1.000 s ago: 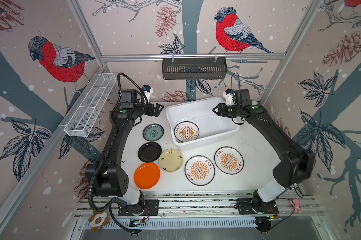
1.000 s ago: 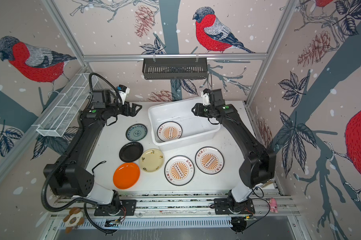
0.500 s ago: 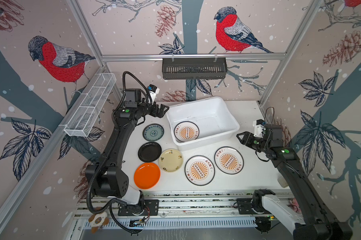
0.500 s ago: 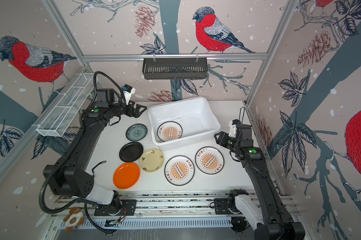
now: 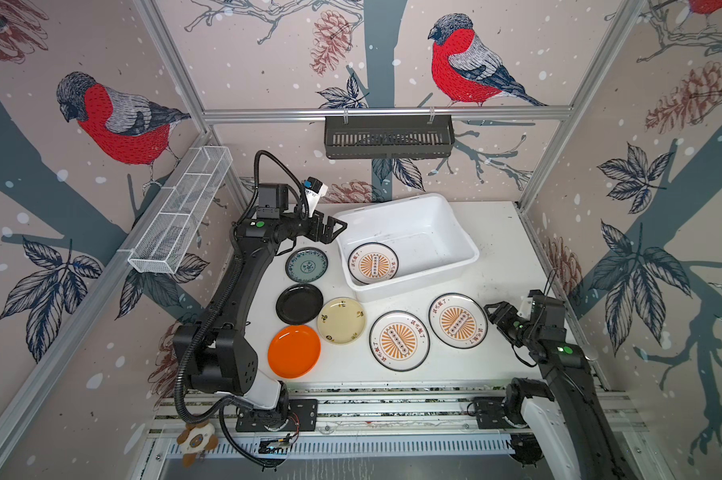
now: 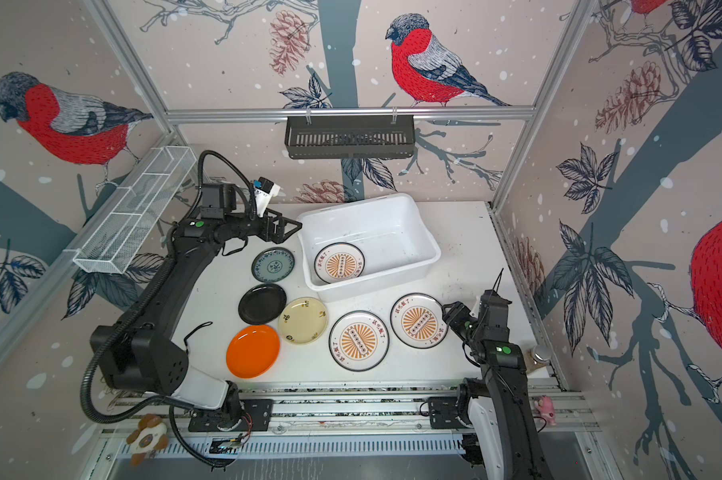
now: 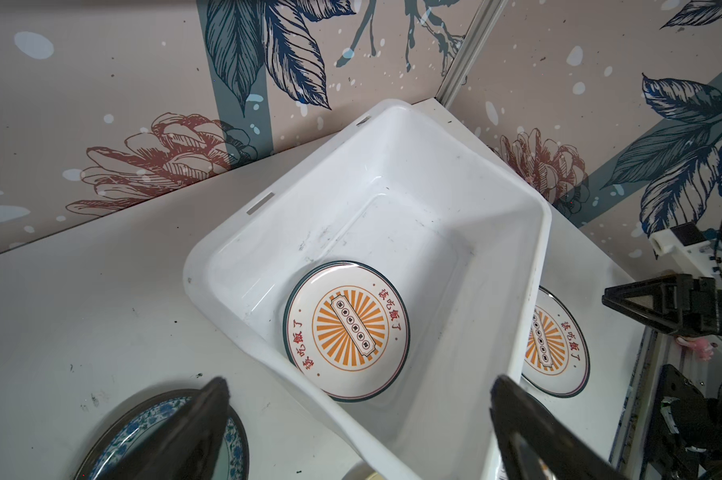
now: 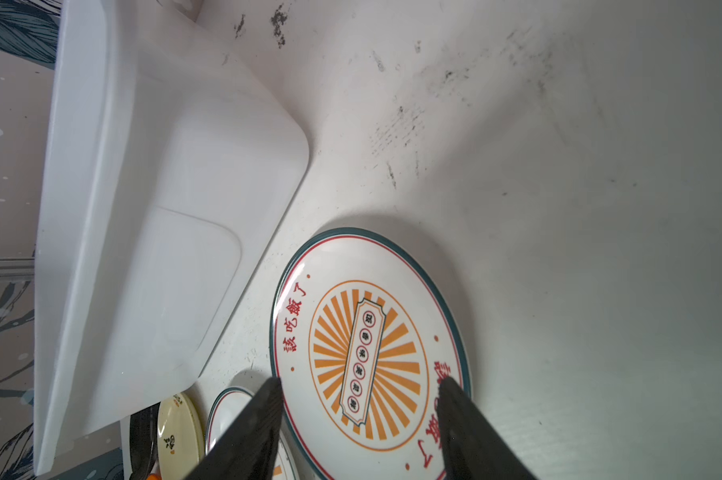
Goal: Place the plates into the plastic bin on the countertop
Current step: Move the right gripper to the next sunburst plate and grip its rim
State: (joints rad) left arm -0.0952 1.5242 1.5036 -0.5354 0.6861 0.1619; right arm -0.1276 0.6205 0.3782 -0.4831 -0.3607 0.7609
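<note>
Left wrist view: bin (image 7: 392, 174) on counter (image 7: 81, 311), one sunburst plate (image 7: 347, 332) lying flat inside at one end; left gripper (image 7: 359, 380) spread wide, empty, teal plate (image 7: 110, 436) partly beneath one finger. Shown whole only in both top views: black plate (image 5: 299, 303), cream plate (image 5: 341, 320), orange plate (image 5: 294, 351) at lower left of bin, middle sunburst plate (image 5: 399, 340) below it; bin's long axis there lower left to upper right. Right wrist view: right gripper (image 8: 359, 381) part open, empty, over rim of right sunburst plate (image 8: 369, 357).

I read red 该吃饭了 on the sunburst plate (image 7: 347, 330) in the plastic bin (image 7: 392, 174), same on the second sunburst plate (image 8: 369, 353) beside it, centre-strip characters too small for me.
</note>
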